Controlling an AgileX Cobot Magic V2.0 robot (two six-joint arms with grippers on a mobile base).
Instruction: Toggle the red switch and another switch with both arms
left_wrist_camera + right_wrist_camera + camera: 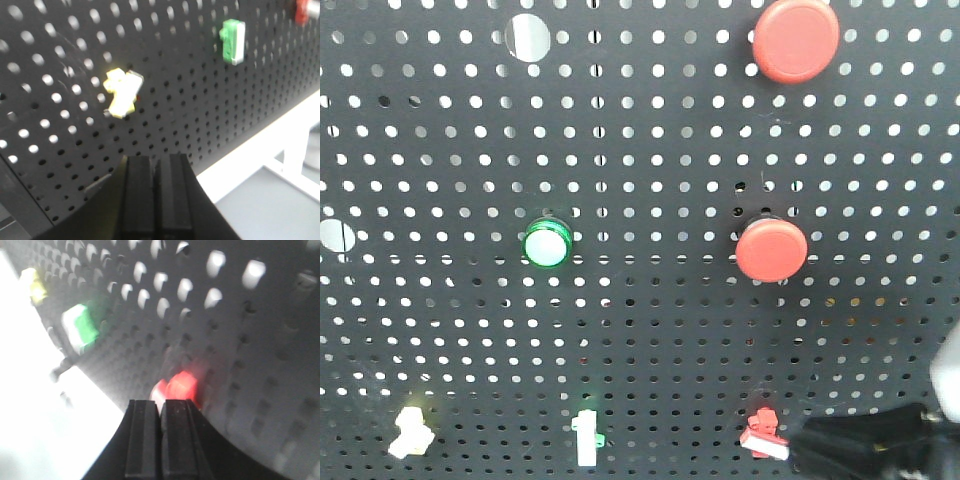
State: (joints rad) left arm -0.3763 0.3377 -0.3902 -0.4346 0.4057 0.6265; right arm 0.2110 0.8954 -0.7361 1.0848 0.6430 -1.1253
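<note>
The red switch (pixel 761 432) sits low on the black pegboard (pixel 640 150), right of centre, its white tip pointing right. My right gripper (pixel 798 452) is shut, with its fingertips at that white tip. In the right wrist view the red switch (pixel 181 386) glows just beyond the shut right gripper (pixel 160 403). The pale yellow switch (pixel 410 432) is at the lower left of the board. In the left wrist view the yellow switch (pixel 121 92) stands well above my shut left gripper (pixel 155 159), apart from it.
A white toggle on a green base (pixel 586 436) sits between the two switches. Two big round red buttons (pixel 795 40) (pixel 771 250) and a green-ringed white button (pixel 547 245) are higher on the board. A white frame rail (pixel 260 145) runs below the board.
</note>
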